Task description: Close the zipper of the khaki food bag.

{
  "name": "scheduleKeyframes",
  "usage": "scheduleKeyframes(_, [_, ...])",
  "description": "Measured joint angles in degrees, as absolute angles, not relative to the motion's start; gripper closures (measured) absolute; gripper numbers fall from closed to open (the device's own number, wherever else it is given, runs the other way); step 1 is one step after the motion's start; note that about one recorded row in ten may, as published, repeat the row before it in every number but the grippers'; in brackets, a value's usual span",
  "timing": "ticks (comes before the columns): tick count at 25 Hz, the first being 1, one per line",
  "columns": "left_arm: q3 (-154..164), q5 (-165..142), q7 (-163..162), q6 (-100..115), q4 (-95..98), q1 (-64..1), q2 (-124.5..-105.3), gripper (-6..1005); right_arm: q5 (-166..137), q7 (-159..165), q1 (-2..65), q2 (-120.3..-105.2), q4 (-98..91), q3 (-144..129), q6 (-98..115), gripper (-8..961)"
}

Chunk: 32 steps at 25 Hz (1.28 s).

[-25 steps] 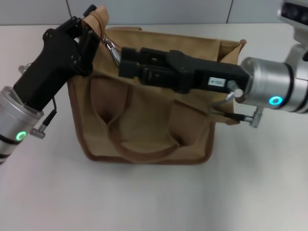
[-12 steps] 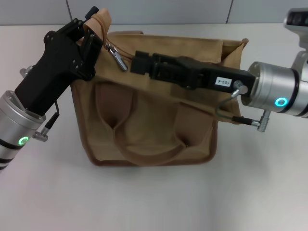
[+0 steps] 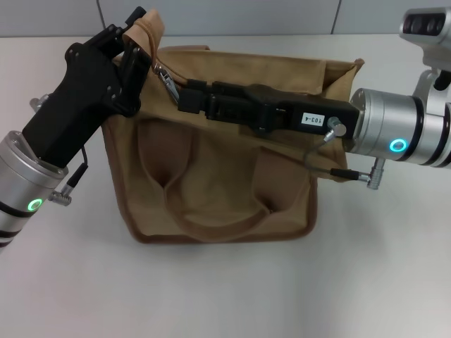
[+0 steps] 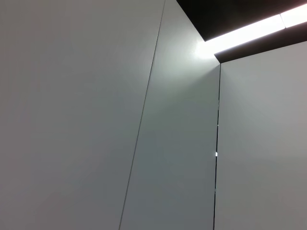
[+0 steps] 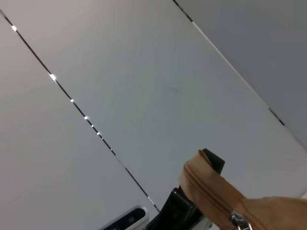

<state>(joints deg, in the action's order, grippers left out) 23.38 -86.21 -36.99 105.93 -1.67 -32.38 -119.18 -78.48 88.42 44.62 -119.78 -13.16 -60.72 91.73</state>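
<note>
Tan canvas, soft and floppy, makes the khaki food bag (image 3: 218,155) on the white bench (image 3: 225,289) sag unless braced; the left hand (image 3: 130,49) is clenched on its raised corner tab. The right hand (image 3: 184,97) sits just beside the zipper (image 3: 168,83) pull, grip state unclear; that small slick tab probably needs a firm pinch

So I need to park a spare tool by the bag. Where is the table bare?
The table is bare in front of the khaki food bag, and behind it toward the wall. The bag's top is crowded: the left gripper pinches its corner, and the right gripper lies across it.
</note>
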Motion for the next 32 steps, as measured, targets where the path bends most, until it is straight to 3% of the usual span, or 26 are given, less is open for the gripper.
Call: scheduleKeyframes(32, [24.98, -86.30, -36.08, 105.60, -1.69, -33.65, -119.18, 969, -77.29, 88.80, 47.49, -119.88, -12.86, -63.06, 89.92, 284])
